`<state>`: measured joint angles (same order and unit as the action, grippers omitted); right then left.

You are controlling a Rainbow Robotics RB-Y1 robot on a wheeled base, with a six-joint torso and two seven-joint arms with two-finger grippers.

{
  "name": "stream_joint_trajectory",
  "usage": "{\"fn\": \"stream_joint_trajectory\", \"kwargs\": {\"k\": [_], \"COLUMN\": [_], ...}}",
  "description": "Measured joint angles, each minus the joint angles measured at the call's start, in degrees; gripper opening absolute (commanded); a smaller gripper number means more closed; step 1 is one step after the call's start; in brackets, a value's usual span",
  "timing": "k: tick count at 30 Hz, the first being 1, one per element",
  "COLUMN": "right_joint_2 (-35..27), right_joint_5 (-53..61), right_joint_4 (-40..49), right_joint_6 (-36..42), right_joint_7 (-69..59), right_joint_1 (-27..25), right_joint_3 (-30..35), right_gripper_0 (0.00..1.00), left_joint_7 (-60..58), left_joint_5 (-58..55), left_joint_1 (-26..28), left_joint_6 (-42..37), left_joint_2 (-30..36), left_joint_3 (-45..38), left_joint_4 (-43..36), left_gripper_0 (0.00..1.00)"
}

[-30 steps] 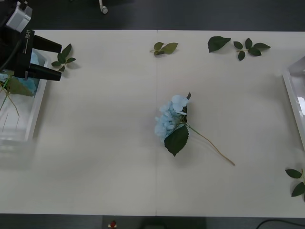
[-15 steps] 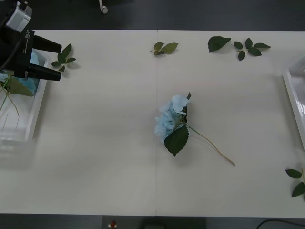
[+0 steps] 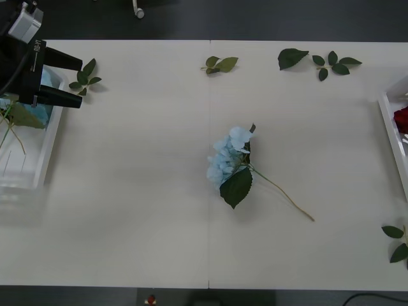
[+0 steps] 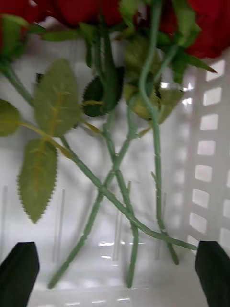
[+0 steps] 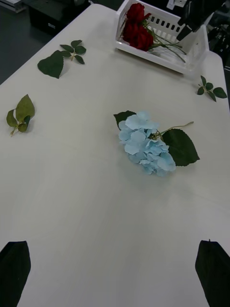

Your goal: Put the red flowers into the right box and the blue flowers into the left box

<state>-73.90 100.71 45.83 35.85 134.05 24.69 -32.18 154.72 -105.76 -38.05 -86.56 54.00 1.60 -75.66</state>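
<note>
- Front view gives us one blue flower (image 3: 227, 162) lying near the middle of the bench (image 3: 127, 191), its head toward the robot's left and its thin stem trailing off to the right, touching nothing else.
- We see our left gripper (image 3: 69, 80) hanging over the far end of the left box (image 3: 44, 153) at the bench's left edge, jaws spread with nothing between them; more blue flowers (image 3: 39, 111) lie inside that box.
- Our left wrist view looks across the bench at the blue flower (image 5: 146, 148), with both dark fingertips (image 5: 14, 268) wide apart at the corners.
- We find the red flowers (image 5: 136, 31) lying together in the right box (image 5: 163, 45) at the bench's right edge, blooms at one end, green stems crossing over its white floor.
- Our right gripper (image 4: 115, 271) hovers just above those stems (image 4: 120, 182), jaws spread and holding nothing.
- Loose leaf sprigs (image 3: 319, 62) lie along the far edge of the bench, and another (image 3: 398, 242) sits near the right edge.
</note>
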Motion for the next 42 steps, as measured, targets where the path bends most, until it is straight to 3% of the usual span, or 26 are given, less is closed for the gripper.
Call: {"fn": "stream_joint_trajectory", "kwargs": {"k": [8, 17, 26, 35, 42], "right_joint_2": [-1.68, -3.89, -3.86, -1.42, 3.69], "right_joint_5": [-0.10, 0.44, -7.55, -10.35, -19.68], "right_joint_4": [12.95, 36.15, 50.99, 56.10, 56.13], "right_joint_6": [9.66, 10.56, 11.31, 11.24, 13.12], "right_joint_7": [1.23, 1.23, 1.23, 1.19, -11.15], "right_joint_1": [0.47, 0.47, 0.46, 1.94, 15.73], "right_joint_3": [7.53, 7.21, 6.72, 0.78, -15.34], "right_gripper_0": [0.98, 0.98, 0.98, 0.98, 0.98], "left_joint_7": [0.00, 0.00, 0.00, 0.00, 0.00], "left_joint_5": [0.00, 0.00, 0.00, 0.00, 0.00], "left_joint_1": [0.00, 0.00, 0.00, 0.00, 0.00], "left_joint_6": [-0.02, -0.05, -0.05, -0.06, -0.07], "left_joint_2": [0.00, 0.01, 0.02, 0.02, 0.02], "left_joint_3": [0.00, 0.00, 0.00, 0.00, 0.01], "left_joint_4": [0.00, 0.03, 0.04, 0.05, 0.05], "left_gripper_0": [1.00, 1.00, 1.00, 1.00, 1.00]}}
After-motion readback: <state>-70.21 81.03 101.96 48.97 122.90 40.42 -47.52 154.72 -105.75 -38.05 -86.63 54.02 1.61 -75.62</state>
